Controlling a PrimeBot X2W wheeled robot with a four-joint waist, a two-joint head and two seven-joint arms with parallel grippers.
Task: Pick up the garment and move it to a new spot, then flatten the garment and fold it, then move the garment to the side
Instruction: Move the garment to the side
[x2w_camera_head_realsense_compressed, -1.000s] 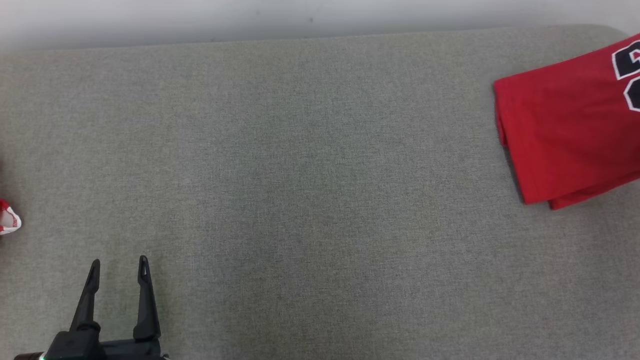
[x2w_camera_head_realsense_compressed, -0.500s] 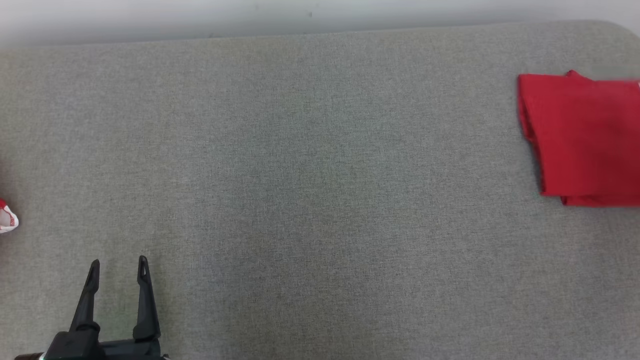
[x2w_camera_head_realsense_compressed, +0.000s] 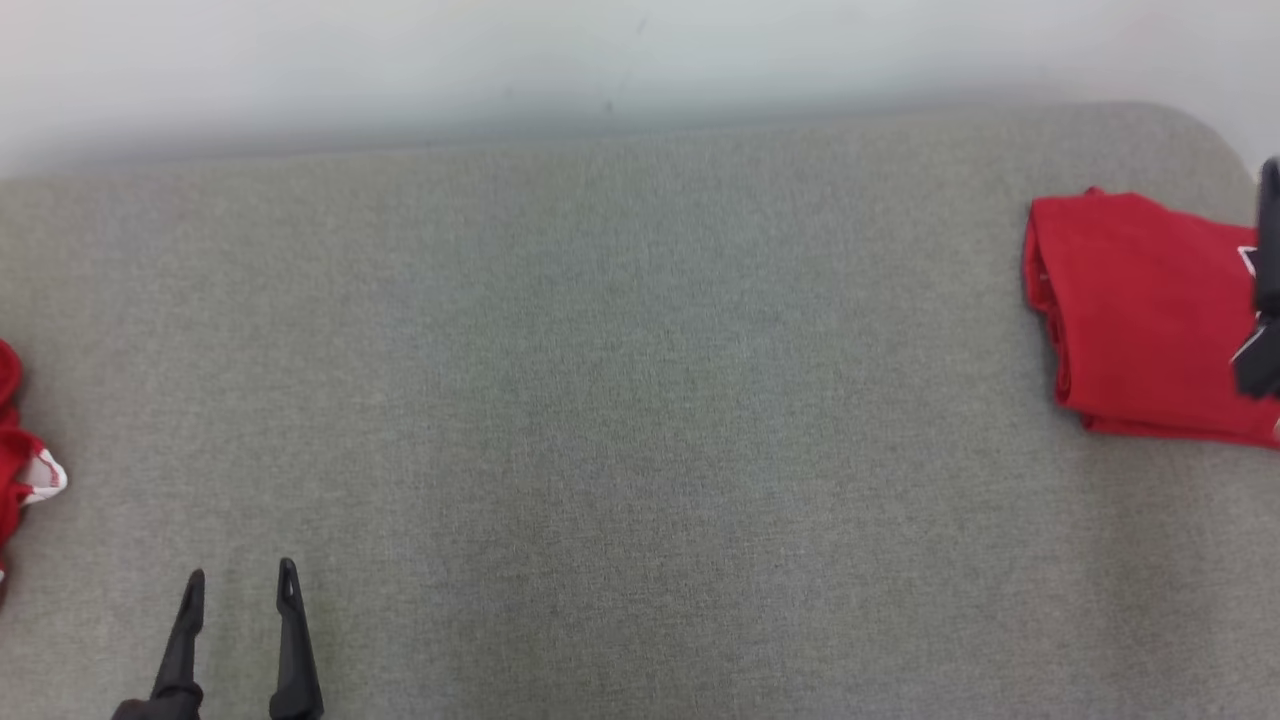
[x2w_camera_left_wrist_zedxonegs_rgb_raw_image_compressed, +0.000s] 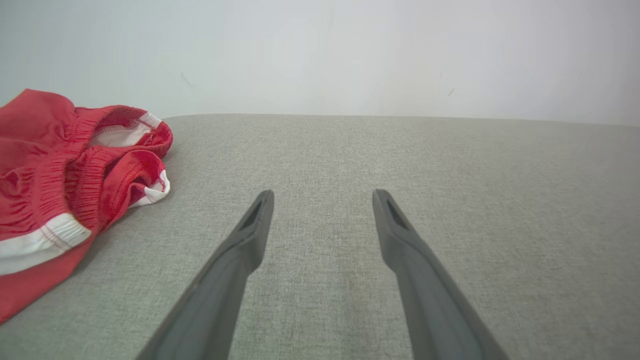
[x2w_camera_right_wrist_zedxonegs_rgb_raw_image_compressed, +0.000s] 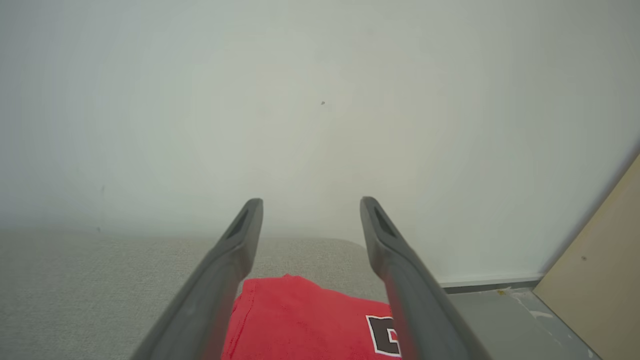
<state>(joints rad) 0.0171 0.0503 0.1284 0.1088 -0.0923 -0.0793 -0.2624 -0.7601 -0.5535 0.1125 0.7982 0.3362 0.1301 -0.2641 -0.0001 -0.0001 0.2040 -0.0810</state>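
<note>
Red garment (x2w_camera_head_realsense_compressed: 1130, 310) is laid folded at frame right; the right gripper (x2w_camera_right_wrist_zedxonegs_rgb_raw_image_compressed: 310, 201), spread wide and empty, should be lifted straight clear.

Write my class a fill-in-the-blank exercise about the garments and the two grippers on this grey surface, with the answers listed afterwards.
The folded garment lies at the robot's ___ side.
The right gripper above it has its jaws ___.
The crumpled red clothing near the left gripper has ___ trim.
Missing words: right; open; white.
</note>
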